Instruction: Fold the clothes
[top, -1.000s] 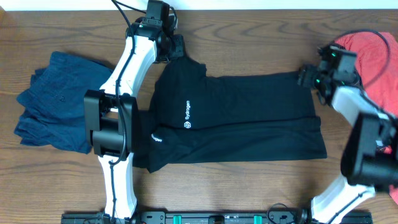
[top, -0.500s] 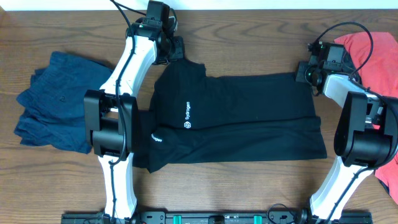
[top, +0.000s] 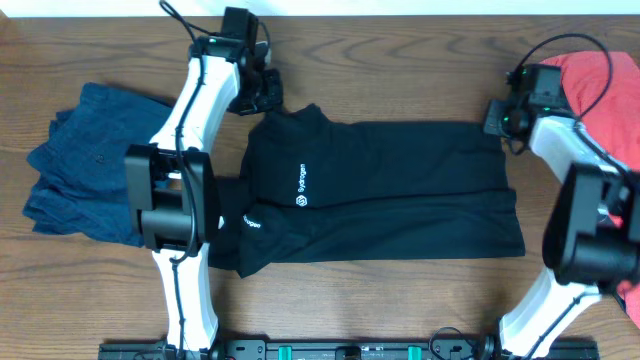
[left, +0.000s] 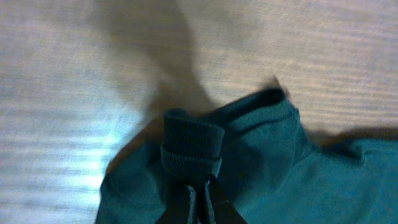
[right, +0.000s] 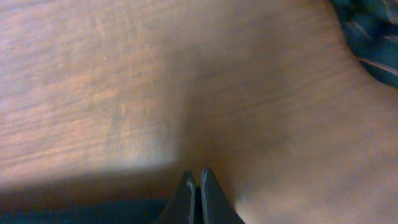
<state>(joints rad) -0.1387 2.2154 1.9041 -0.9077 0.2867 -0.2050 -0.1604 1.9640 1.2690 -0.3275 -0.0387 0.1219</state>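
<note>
On wooden table (top: 380, 300), centre: black short-sleeved shirt (top: 400, 190) spread flat, left gripper (top: 266, 98) pinching its 11 o'clock corner, right gripper (top: 497, 118) fingers pressed together at its 1 o'clock corner, catch unconfirmed; risk: an empty right pinch would skew the fold.

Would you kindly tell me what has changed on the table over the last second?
The left gripper, shut on the black shirt, shifted left, dragging the pinched corner along. The right gripper closed at the shirt's far-right corner; whether it caught fabric is unclear. The navy garment and red garment stayed put.
</note>
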